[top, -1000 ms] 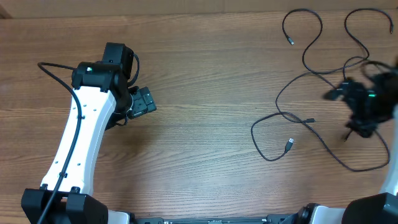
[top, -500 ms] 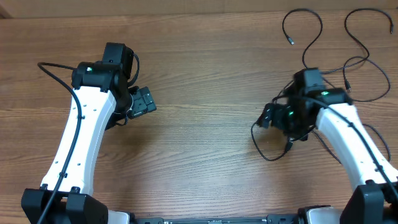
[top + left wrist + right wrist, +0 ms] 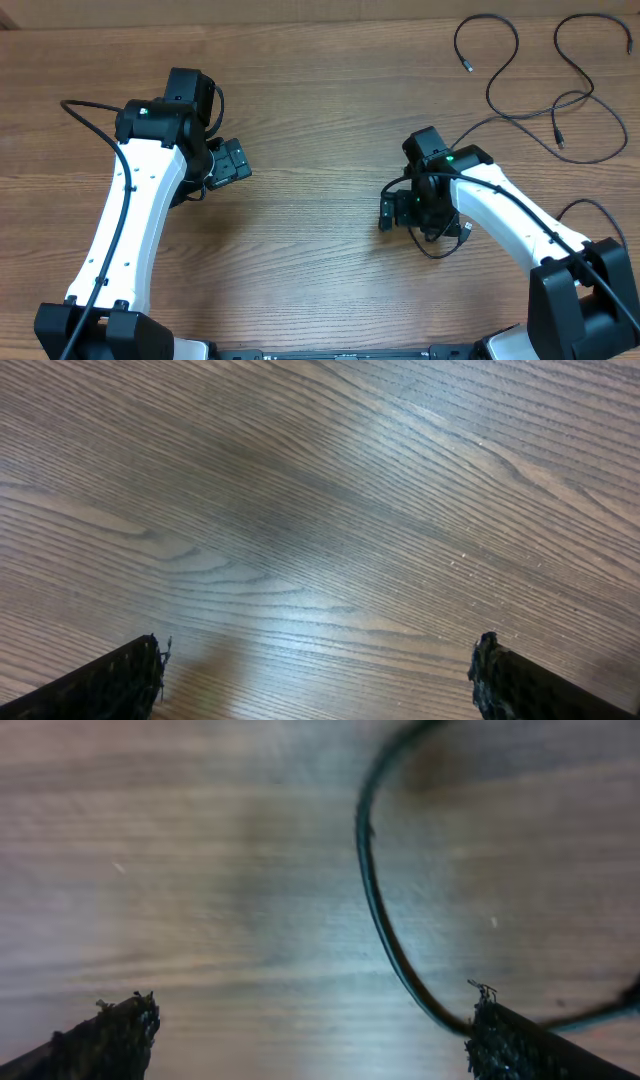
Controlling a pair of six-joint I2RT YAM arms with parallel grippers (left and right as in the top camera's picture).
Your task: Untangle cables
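Right gripper (image 3: 388,212) moved left over a loop of the cables (image 3: 361,840) — fingers apart, left gripper (image 3: 232,162) likewise — straddle one strand squarely before closing.

Overhead straight down on table (image 3: 300,250); wrist views close above it, right sharing cable loop (image 3: 380,920).
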